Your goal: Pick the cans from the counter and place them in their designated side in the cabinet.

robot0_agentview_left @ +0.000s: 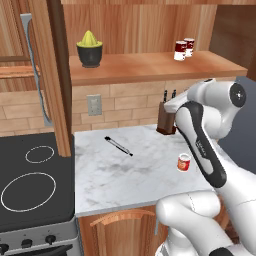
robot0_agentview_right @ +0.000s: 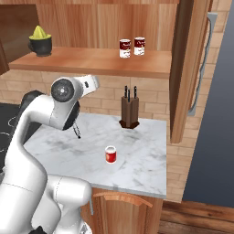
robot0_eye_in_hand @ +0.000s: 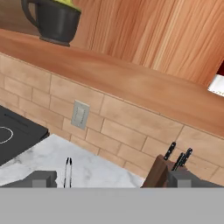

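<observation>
One orange-red can (robot0_agentview_left: 184, 162) (robot0_agentview_right: 110, 154) stands upright near the front right of the white marble counter (robot0_agentview_left: 110, 172) (robot0_agentview_right: 141, 141). Two more cans, a dark red one (robot0_agentview_left: 180, 50) (robot0_agentview_right: 124, 48) and a second one beside it (robot0_agentview_left: 189, 46) (robot0_agentview_right: 139, 45), stand on the shelf of the wooden cabinet (robot0_agentview_left: 140, 66) (robot0_agentview_right: 87, 61). My gripper (robot0_eye_in_hand: 113, 179) is open with nothing between its fingertips (robot0_eye_in_hand: 43, 178). It hovers above the counter, well above the counter can, facing the brick wall below the shelf (robot0_eye_in_hand: 131, 83).
A yellow juicer in a dark bowl (robot0_agentview_left: 89, 49) (robot0_agentview_right: 40, 40) (robot0_eye_in_hand: 52, 19) sits at the shelf's left. A knife block (robot0_agentview_left: 166, 120) (robot0_agentview_right: 129, 112) (robot0_eye_in_hand: 162, 173) stands by the wall. A thin black utensil (robot0_agentview_left: 118, 145) (robot0_eye_in_hand: 68, 170) lies on the counter. The black stove (robot0_agentview_left: 30, 180) is left; open cabinet doors (robot0_agentview_left: 55, 75) (robot0_agentview_right: 187, 68) flank the shelf.
</observation>
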You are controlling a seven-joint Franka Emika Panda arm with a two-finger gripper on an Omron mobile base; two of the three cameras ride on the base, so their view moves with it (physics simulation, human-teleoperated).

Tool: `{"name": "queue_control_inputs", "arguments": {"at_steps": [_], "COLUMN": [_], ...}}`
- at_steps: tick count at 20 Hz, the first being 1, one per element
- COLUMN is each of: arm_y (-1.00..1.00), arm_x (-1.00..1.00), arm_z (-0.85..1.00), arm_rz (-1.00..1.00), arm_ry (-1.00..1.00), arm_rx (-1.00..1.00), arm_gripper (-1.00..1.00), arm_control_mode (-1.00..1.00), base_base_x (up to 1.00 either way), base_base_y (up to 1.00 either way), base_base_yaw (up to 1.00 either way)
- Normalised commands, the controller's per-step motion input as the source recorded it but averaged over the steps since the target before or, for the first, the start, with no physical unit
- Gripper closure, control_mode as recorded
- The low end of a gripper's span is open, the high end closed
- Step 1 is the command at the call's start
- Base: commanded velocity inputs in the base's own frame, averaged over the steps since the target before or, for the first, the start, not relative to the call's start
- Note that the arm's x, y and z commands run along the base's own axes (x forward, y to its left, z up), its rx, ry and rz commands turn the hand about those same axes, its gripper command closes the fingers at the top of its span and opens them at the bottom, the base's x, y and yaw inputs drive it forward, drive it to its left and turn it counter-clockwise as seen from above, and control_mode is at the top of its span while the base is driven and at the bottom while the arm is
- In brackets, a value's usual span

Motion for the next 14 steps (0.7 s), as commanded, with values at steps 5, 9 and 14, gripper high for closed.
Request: {"name": "queue_control_inputs", "arguments": {"at_steps": [5,9,14], "arm_y": [0.08,-0.02,-0.23], "arm_x": [-0.28,-0.17,-0.17], "arm_z": [-0.09,-0.11,-0.03], "arm_rz": [-0.15,-0.19,-0.13], "arm_ry": [0.09,0.14,0.15], "arm_rx": [0.01,-0.02,-0.01], "arm_gripper": [-1.00,-1.00,-1.00], "arm_control_mode": [-1.00,-1.00,-1.00], "base_base_x": [0.00,0.00,0.00], "base_base_y": [0.00,0.00,0.00], "base_base_yaw": [0.00,0.00,0.00]}}
